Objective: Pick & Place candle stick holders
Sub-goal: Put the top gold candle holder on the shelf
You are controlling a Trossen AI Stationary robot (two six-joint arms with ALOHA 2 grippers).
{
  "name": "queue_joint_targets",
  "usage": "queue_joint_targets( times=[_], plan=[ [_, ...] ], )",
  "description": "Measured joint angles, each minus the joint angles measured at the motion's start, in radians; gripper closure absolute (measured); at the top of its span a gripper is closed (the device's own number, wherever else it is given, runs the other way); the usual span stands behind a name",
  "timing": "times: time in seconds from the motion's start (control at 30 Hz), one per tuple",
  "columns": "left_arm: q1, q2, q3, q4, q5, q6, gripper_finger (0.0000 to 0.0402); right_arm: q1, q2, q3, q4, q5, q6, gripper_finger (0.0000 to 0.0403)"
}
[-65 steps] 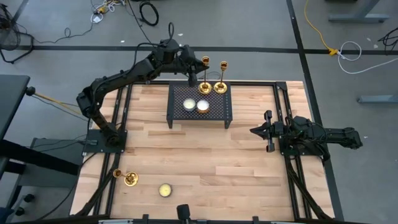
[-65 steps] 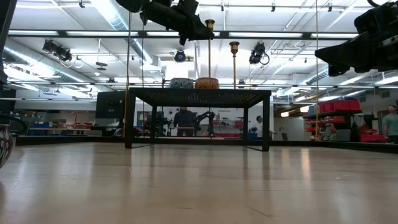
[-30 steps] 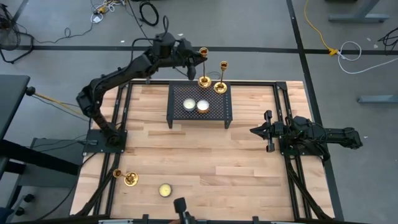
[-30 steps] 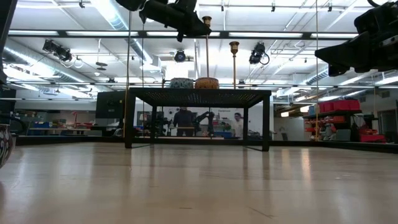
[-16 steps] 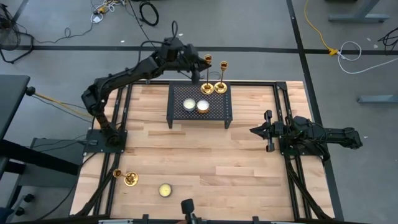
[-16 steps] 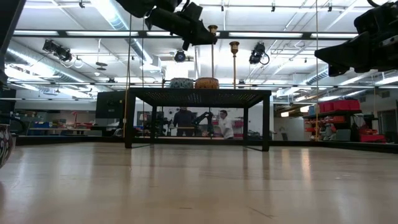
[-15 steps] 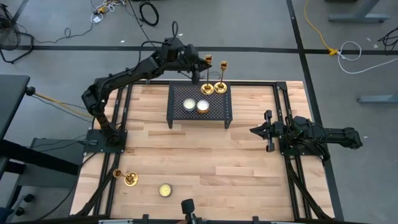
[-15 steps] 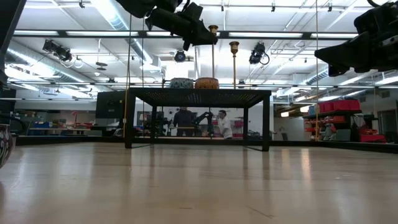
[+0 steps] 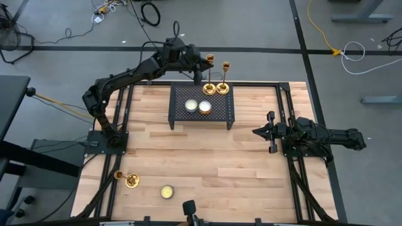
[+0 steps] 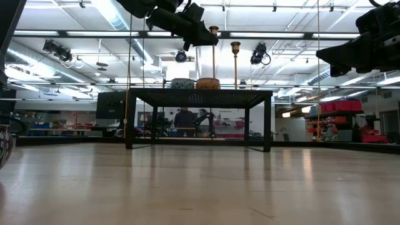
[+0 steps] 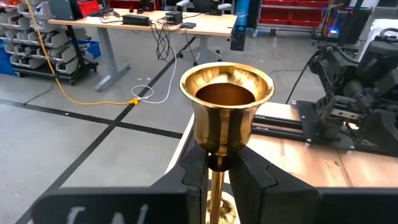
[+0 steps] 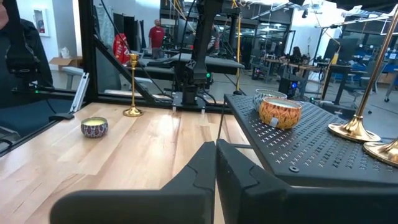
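Observation:
Two gold candlesticks stand at the far edge of the black mesh rack point(image 9: 201, 122). My left gripper point(image 9: 202, 63) reaches over that edge and is shut on the left candlestick point(image 9: 208, 60), just under its cup point(image 11: 227, 106). The second candlestick point(image 9: 224, 76) stands free beside it on its round base point(image 12: 387, 151). A third candlestick point(image 9: 129, 181) stands upright on its base on the table at the near left point(image 12: 132, 87). My right gripper point(image 9: 270, 132) is shut and empty at the table's right side. My left gripper pinches the thin stem point(image 11: 216, 167) directly below the cup between its two fingers point(image 11: 249, 177). The fingers come about level from the table's left and lie across the stem. The candlestick stands upright, its round base point(image 9: 208, 90) on the rack's top.
Two candle tins point(image 9: 191, 105) point(image 9: 205, 107) sit on the rack next to the candlestick bases. Another tin point(image 9: 166, 191) lies on the table at the near left. Bare wood lies between the rack and the near edge. People show in the room beyond.
My left gripper, still shut on the candlestick, has moved down and toward the table's right and near edges, then stopped. The candlestick's base has come from the rack's far rim to beside the second candlestick's base. My right arm has kept still.

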Motion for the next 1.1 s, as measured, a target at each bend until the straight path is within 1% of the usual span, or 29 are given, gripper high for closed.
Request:
queue_joint_targets(
  times=[0.2,0.37,0.5,0.67,0.87,0.97,1.1],
  plan=[
    [0.0,0.0,0.0,0.0,-0.001,0.0,0.0349,0.0,0.0,0.0,0.0,0.0,0.0,0.0389],
    [0.0,0.0,0.0,-0.001,-0.003,0.002,0.0333,0.0,0.0,0.0,0.0,0.0,0.0,0.0389],
    [-0.003,0.0,0.0,-0.002,-0.003,0.002,0.0308,0.0,0.0,0.0,0.0,0.0,0.0,0.0389],
    [-0.004,0.0,0.0,-0.002,-0.004,-0.009,0.0266,0.0,0.0,0.0,0.0,0.0,0.0,0.0389],
    [-0.015,-0.002,0.001,-0.003,-0.054,-0.008,0.0219,0.0,0.0,0.0,0.0,0.0,0.0,0.0389],
    [-0.016,-0.002,0.035,-0.048,-0.055,-0.003,0.0205,0.0,0.0,0.0,0.0,0.0,0.0,0.0389],
    [-0.015,-0.004,0.095,-0.163,-0.069,0.071,0.0195,0.0,0.0,0.0,0.0,0.0,0.0,0.0389]
  ],
)
